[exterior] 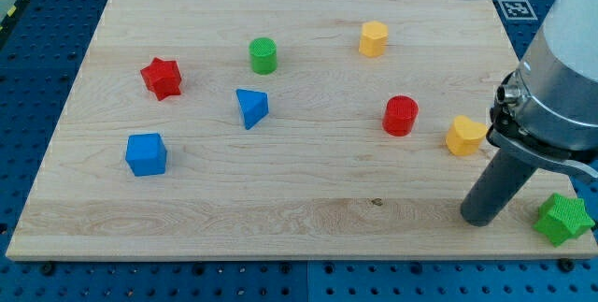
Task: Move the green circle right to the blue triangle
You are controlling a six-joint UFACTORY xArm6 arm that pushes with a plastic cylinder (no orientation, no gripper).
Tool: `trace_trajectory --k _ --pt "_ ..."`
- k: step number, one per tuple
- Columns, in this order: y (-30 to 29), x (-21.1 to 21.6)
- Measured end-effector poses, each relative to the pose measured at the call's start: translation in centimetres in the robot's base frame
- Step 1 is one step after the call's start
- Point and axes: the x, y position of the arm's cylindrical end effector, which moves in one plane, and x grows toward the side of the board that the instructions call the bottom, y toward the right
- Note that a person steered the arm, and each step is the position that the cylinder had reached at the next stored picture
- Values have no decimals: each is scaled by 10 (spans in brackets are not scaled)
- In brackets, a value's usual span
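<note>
bright, even overhead light on the table (308, 199); blocks throw only small soft shadows. focus is sharp throughout, no glare, and the arm's pale housing looks slightly overexposed.

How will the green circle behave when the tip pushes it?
The green circle stands upright on its flat end, so it probably slides rather than rolls. Its round wall may slip off my tip if pushed off-centre. It looks small and rigid, likely light.
</note>
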Motion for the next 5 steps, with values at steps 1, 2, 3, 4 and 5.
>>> trace_trajectory --k 1,2,3,4,5 --pt "-10 -11" --pt "-20 -26" --pt "-20 -27" --pt "-20 -28" --pt "-32 -40"
